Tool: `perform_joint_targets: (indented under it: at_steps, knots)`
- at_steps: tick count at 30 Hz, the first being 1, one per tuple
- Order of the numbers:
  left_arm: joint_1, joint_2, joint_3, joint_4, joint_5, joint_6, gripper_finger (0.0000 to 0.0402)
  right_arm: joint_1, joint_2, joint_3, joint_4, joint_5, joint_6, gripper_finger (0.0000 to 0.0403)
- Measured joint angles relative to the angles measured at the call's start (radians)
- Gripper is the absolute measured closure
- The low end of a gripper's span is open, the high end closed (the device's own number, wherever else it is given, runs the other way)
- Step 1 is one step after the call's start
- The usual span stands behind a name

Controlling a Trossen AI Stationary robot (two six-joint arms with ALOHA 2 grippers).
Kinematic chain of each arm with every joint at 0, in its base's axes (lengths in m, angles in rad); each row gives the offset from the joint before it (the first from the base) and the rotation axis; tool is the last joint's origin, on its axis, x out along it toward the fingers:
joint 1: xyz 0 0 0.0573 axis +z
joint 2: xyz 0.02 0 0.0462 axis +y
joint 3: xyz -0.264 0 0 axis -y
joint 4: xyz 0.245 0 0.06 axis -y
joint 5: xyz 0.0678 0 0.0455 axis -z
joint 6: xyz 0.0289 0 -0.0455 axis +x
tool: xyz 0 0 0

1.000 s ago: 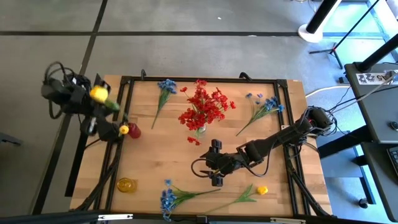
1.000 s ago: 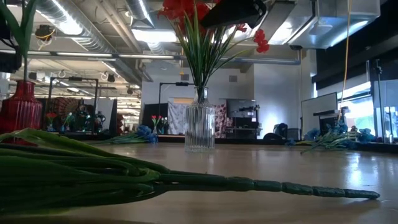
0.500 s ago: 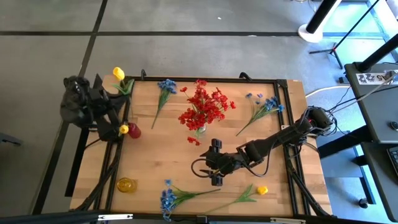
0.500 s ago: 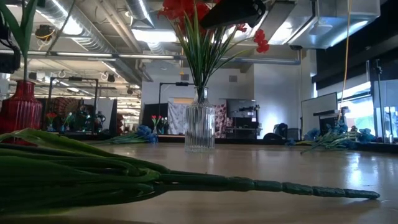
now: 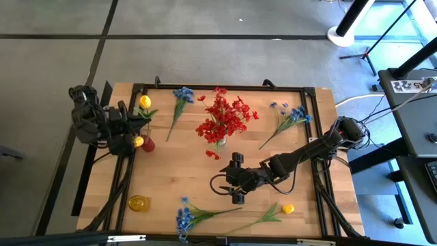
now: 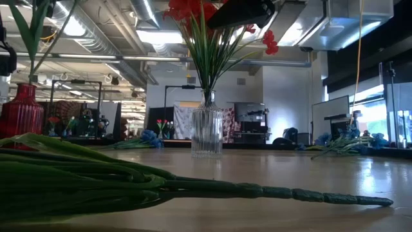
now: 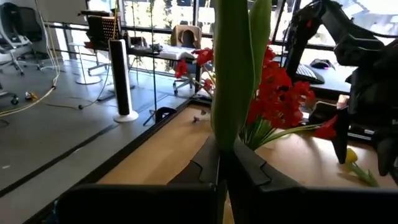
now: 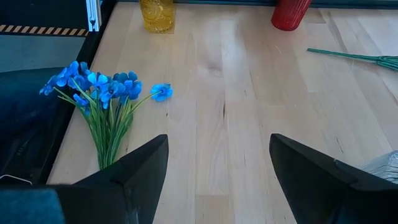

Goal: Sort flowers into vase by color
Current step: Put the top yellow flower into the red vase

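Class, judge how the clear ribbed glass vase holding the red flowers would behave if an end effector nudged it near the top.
The clear ribbed glass vase looks tall and narrow, so it would probably tip rather than slide. The red flowers spread wide above it, likely making it top-heavy. Being glass, it may well break if it falls.

Clear vase of flowers mid-table, left gripper at left edge gripping a stem beside a small vase, right gripper low centre, loose sprays far right, another along the near edge.

Red blooms cropped at frame top.
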Motion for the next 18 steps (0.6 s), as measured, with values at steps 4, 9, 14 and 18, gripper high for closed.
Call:
perform_joint_targets:
  at_steps: [4,9,14,18]
  knots:
    - [0.000,-0.001,0.000,-0.038,-0.026,0.007,0.0393,0.000,0.006,0.001,0.005,0.002,0.000,0.0123]
    - [0.000,-0.003,0.040,-0.072,-0.028,0.038,0.0393,0.000,0.012,0.001,0.003,0.000,0.010,0.0123]
    - [0.000,-0.003,0.097,-0.083,-0.028,0.088,0.0393,0.000,0.014,0.001,0.002,0.000,0.011,0.0123]
    - [0.000,-0.004,0.170,-0.155,-0.026,0.109,0.0393,0.000,0.014,0.001,0.001,-0.001,0.012,0.0123]
